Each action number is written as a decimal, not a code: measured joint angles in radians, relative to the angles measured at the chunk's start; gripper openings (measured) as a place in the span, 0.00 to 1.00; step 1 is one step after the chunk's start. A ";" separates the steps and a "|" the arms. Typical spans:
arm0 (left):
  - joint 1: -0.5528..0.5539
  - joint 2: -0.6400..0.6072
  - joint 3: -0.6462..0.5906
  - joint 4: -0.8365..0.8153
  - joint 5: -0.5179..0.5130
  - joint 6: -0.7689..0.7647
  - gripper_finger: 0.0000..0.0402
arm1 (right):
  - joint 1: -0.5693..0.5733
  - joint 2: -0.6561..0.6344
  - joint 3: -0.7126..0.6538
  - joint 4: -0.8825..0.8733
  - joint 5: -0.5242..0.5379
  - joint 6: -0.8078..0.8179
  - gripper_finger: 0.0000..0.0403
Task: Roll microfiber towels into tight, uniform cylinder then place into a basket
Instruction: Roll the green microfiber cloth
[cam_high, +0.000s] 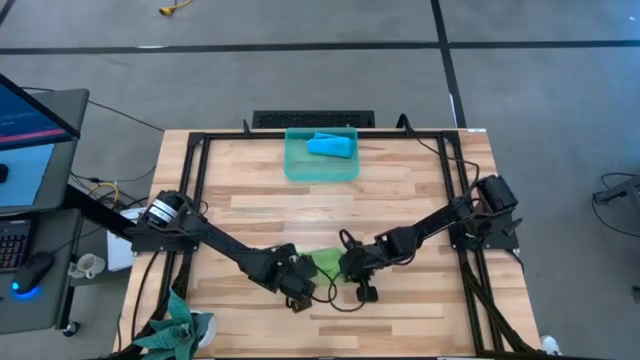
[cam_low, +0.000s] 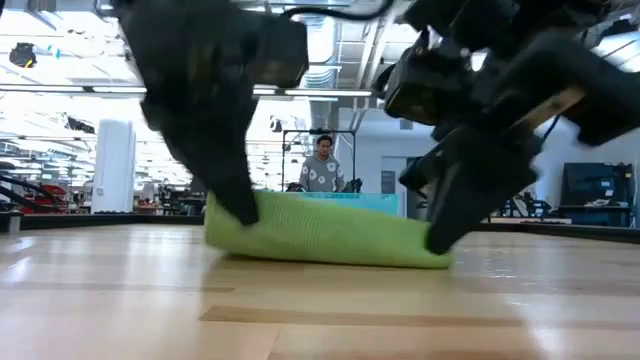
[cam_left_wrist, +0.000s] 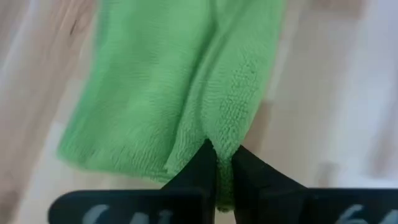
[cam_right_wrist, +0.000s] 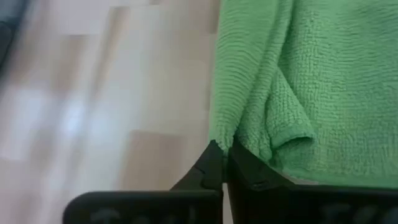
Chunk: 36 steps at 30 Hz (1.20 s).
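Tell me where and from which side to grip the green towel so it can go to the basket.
Grip the green towel at its two short ends, coming down from above. It lies mostly flat on the table, with only its near edge rolled over. The left gripper and the right gripper already pinch an end each. The basket holds the blue towel.

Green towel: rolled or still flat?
Still flat, at least mostly: only the near edge of the green towel is rolled over. Left gripper and right gripper each pinch an end.
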 joint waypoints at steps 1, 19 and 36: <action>0.004 -0.013 0.002 0.004 0.023 -0.032 0.02 | 0.013 -0.005 -0.001 0.003 -0.022 0.029 0.06; 0.216 0.006 -0.005 0.066 0.452 -0.161 0.04 | 0.090 -0.032 -0.001 -0.023 -0.061 0.319 0.04; 0.270 0.071 -0.002 0.081 0.519 -0.106 0.04 | 0.076 -0.031 -0.004 -0.031 -0.038 0.302 0.25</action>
